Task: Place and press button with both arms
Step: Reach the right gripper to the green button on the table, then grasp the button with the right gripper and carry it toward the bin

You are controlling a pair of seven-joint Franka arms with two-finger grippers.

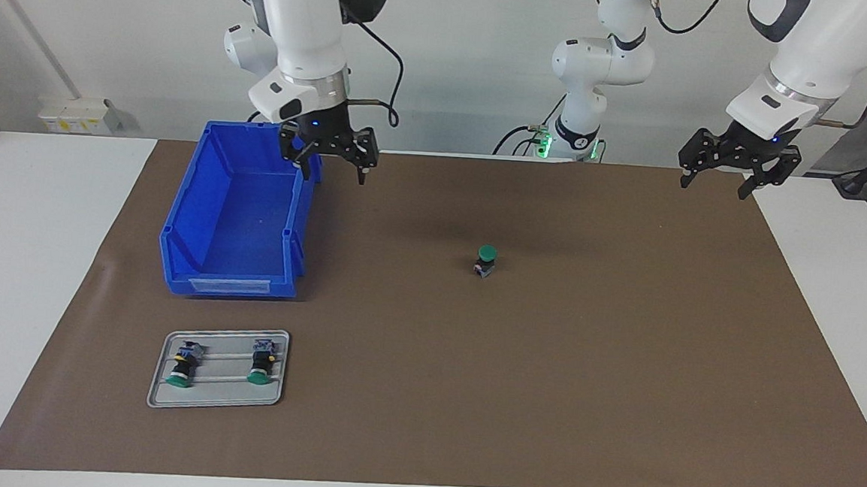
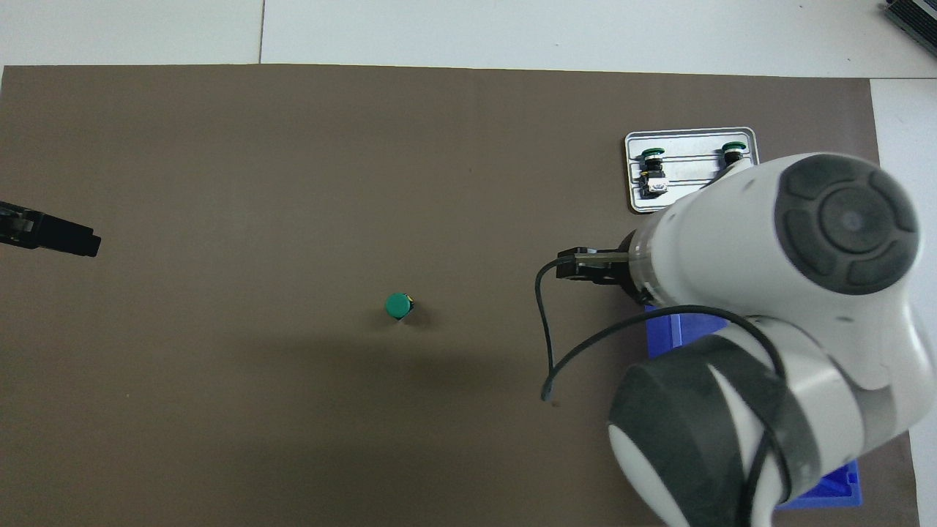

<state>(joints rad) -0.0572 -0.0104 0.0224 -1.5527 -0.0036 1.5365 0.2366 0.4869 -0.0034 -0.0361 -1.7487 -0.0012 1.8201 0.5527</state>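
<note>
Green-capped button (image 1: pixel 486 261) upright mid-mat, well apart from both raised, open, empty pincers

button (image 1: pixel 486 261): small push button, round green mushroom cap on a short black body, greyish end at the bottom
button pose: upright on its terminal end, cap facing up; in the overhead view (image 2: pixel 398 306) mostly the green cap shows
button place: alone on the brown mat near the middle of the table, between my two arms' ends, well apart from both my grippers
button contact: nothing touches it; it stands free
button state: whether the cap is pressed in I cannot tell
</note>
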